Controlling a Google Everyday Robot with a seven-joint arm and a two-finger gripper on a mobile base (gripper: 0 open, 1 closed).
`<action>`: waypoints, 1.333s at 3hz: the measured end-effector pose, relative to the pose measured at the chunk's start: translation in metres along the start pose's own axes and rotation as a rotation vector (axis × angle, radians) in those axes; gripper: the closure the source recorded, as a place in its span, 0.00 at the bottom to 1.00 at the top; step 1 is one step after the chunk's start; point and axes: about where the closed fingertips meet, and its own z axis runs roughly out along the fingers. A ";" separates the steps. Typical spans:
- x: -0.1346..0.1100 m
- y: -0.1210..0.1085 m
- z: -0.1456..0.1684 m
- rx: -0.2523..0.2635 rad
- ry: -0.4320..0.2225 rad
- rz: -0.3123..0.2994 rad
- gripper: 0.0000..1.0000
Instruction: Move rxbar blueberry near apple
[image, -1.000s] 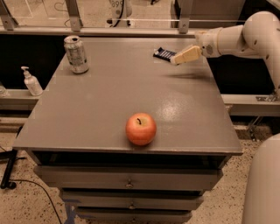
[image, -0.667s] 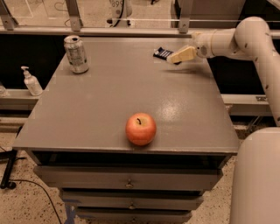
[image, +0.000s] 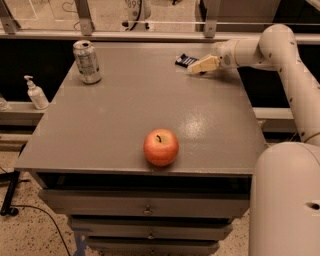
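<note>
The rxbar blueberry (image: 185, 60), a small flat dark navy wrapper with white lettering, lies near the far right edge of the grey table (image: 120, 125). My gripper (image: 198, 67) reaches in from the right and sits right at the bar's near right end, partly covering it. The apple (image: 161, 147), red-orange with a dark stem, stands near the table's front edge, well apart from the bar.
A silver drink can (image: 87, 62) stands at the table's far left corner. A white pump bottle (image: 36, 93) sits on a ledge left of the table. My white arm (image: 285, 60) runs along the right side. Drawers are below the tabletop.
My gripper has moved left and slightly farther back, closing in on the bar. The bar, apple and can have not moved.
</note>
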 end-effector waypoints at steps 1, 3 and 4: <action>0.006 0.001 0.004 -0.007 0.016 0.020 0.25; 0.008 0.013 -0.006 -0.035 0.029 0.043 0.71; 0.008 0.028 -0.014 -0.069 0.033 0.065 0.95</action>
